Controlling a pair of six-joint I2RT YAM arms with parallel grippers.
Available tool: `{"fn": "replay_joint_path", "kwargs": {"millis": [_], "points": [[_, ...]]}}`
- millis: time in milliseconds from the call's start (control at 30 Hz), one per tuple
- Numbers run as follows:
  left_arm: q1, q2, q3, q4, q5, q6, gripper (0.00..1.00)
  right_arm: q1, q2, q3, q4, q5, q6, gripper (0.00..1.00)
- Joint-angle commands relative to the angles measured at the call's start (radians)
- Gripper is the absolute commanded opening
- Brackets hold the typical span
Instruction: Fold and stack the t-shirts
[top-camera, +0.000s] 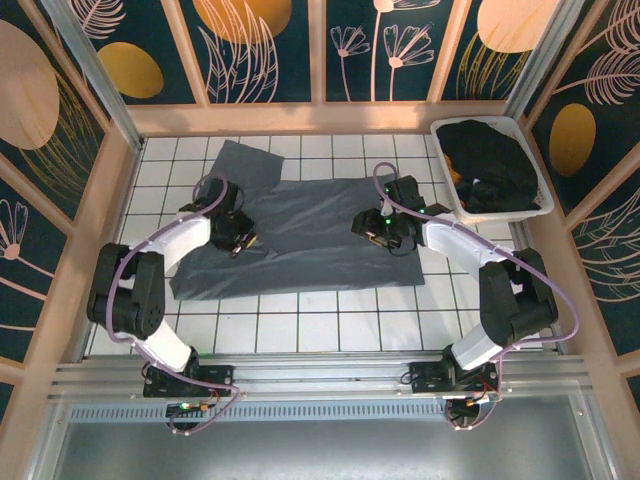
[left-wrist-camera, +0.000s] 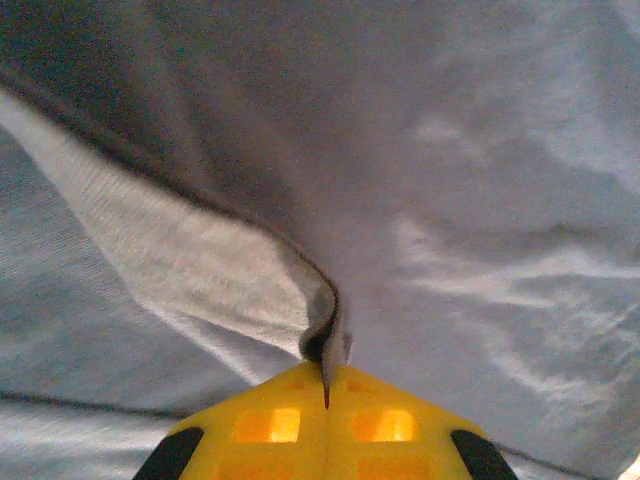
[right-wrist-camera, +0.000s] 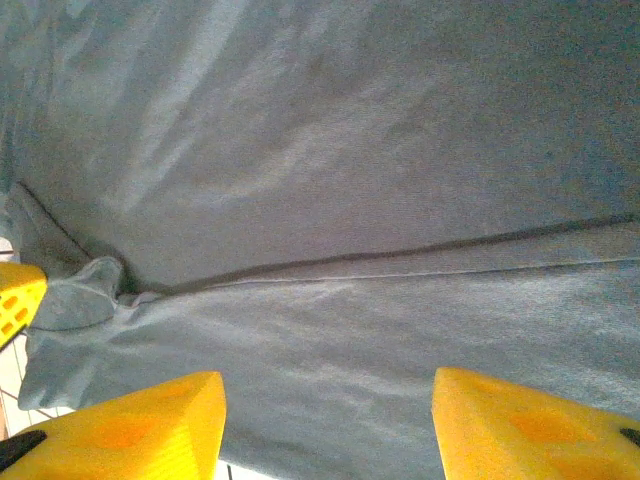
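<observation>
A slate blue-grey t-shirt (top-camera: 300, 230) lies spread across the middle of the white tiled table. One sleeve points toward the back left. My left gripper (top-camera: 243, 240) rests on the shirt's left part. Its yellow jaws are shut on a pinched fold of the blue-grey fabric (left-wrist-camera: 325, 335). My right gripper (top-camera: 378, 232) hovers over the shirt's right part. Its yellow fingertips (right-wrist-camera: 150, 425) stand wide apart, with only flat cloth and a hem line (right-wrist-camera: 400, 262) between them. Black t-shirts (top-camera: 490, 160) are heaped in a bin at the back right.
The white plastic bin (top-camera: 540, 205) stands at the back right corner beside the wooden frame. Bare tiles (top-camera: 320, 325) stretch between the shirt's near edge and the arm bases. Patterned walls enclose the table on three sides.
</observation>
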Motion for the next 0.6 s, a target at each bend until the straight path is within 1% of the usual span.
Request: {"fn": "replay_joint_path", "kwargs": {"millis": [0,300,400,567], "points": [[-0.023,0.077,0.083,-0.073,-0.042,0.085,0.0,-0.001,-0.021,0.012,0.003,0.009,0.006,0.57],[-0.069,0.208,0.236,-0.135,-0.088,0.217,0.0,-0.007,-0.036,-0.016,0.003,-0.001,0.01,0.57],[-0.08,0.231,0.254,-0.153,-0.101,0.235,0.0,-0.01,-0.037,-0.023,0.006,-0.005,0.01,0.57],[-0.083,0.234,0.251,-0.129,-0.099,0.239,0.0,-0.012,-0.033,-0.024,0.008,-0.009,0.009,0.57]]}}
